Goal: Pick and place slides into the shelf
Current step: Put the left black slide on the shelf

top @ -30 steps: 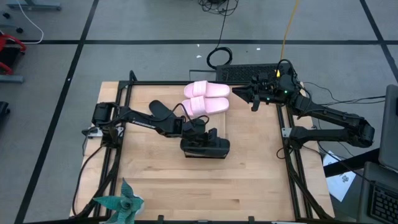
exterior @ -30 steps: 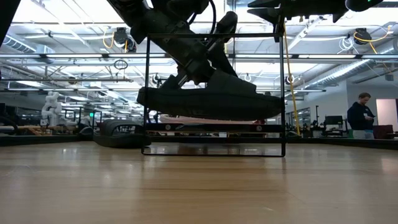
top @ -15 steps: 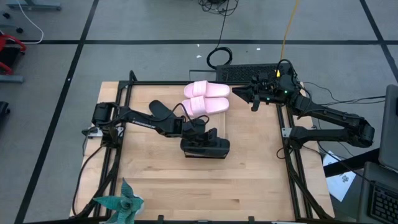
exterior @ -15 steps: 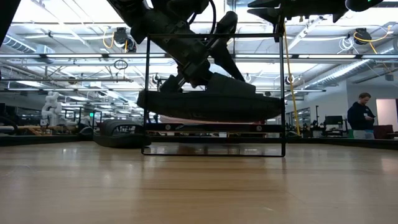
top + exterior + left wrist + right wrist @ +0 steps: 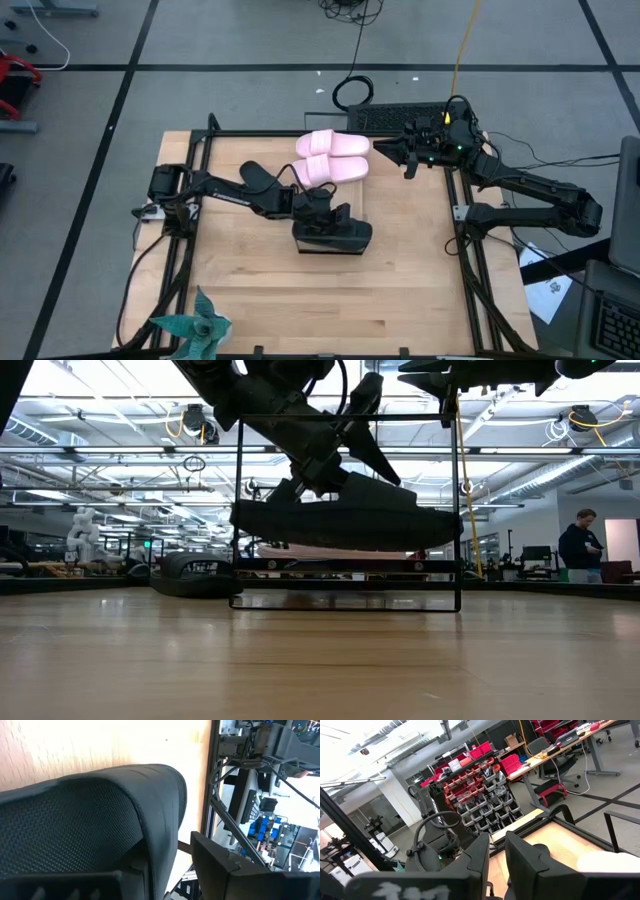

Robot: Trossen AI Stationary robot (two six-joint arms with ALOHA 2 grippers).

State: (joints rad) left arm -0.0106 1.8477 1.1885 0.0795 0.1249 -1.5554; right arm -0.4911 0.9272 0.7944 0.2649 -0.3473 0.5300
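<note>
Tabletop (image 5: 300, 300) is bare light wood on the near side from my seat, w/ a teal folded-paper thing (image 5: 190, 328) at its near left corner. Mid-table I see the left gripper (image 5: 322, 213) over a black slide (image 5: 333, 236) that sits on the shelf (image 5: 345, 565); in low view its fingers look parted, straddling the strap, but I can't tell if they grip it. Second black slide (image 5: 258, 177) lies on the table by the left arm. Pink pair (image 5: 331, 156) sits side by side at the far end of the shelf. Right gripper (image 5: 396, 152) hovers just beyond them near the far right edge, fingers nearly together w/ a narrow gap, holding nothing. A person (image 5: 581, 546) stands far back in the room.
</note>
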